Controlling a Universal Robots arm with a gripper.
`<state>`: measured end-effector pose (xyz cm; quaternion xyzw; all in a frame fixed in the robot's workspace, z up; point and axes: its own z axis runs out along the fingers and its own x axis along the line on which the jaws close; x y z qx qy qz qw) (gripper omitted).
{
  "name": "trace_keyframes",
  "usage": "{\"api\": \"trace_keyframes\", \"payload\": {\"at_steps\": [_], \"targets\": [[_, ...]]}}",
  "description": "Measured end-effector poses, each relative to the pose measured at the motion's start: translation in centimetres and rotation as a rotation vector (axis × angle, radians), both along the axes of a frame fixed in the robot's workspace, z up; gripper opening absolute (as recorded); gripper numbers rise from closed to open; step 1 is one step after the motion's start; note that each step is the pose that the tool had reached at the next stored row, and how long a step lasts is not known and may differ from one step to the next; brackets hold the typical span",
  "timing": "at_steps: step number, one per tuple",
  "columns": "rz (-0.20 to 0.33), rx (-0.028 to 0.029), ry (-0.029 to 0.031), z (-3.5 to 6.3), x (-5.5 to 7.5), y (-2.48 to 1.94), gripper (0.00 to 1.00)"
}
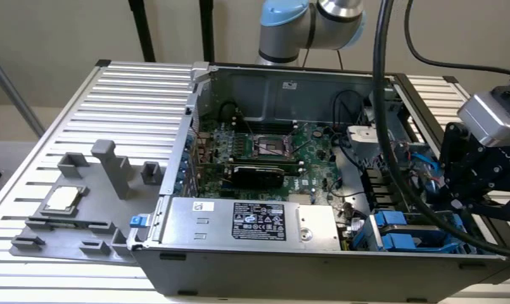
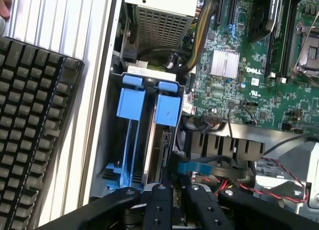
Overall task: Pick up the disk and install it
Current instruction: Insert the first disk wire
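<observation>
The disk (image 2: 162, 145) stands on edge in the drive bay at the case's corner, its grey side showing between blue carrier rails. Its blue carrier tab (image 2: 167, 104) sits beside a second blue carrier (image 2: 130, 98). My gripper (image 2: 178, 197) is at the disk's near end, with black fingers (image 2: 158, 205) close together on either side of it. In the exterior view the blue carriers (image 1: 400, 233) show at the case's front corner on the exterior view's right. The gripper (image 1: 457, 206) hangs just above them, to the right of a thick black cable.
The open case holds a green motherboard (image 1: 263, 145) and a silver box with a black label (image 1: 255, 221). Black cables (image 1: 388, 126) hang over the bay. A grey fixture with a small square chip (image 1: 60, 199) lies outside the case. A black keyboard (image 2: 30, 115) lies beside the case.
</observation>
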<state>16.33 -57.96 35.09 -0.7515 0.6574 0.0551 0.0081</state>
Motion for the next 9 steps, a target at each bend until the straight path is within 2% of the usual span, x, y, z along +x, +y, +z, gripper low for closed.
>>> {"api": "trace_keyframes", "payload": {"at_steps": [1,3,6,9], "targets": [[0.0,0.0,-0.0038,0.0,-0.4,-0.01,0.0],[0.0,0.0001,-0.0176,0.0,-1.1,-0.02,0.0],[0.0,0.0001,-0.0472,-0.01,-1.7,-0.02,0.0],[-0.005,-0.0003,-0.0736,-0.05,-1.9,-0.02,0.0]]}}
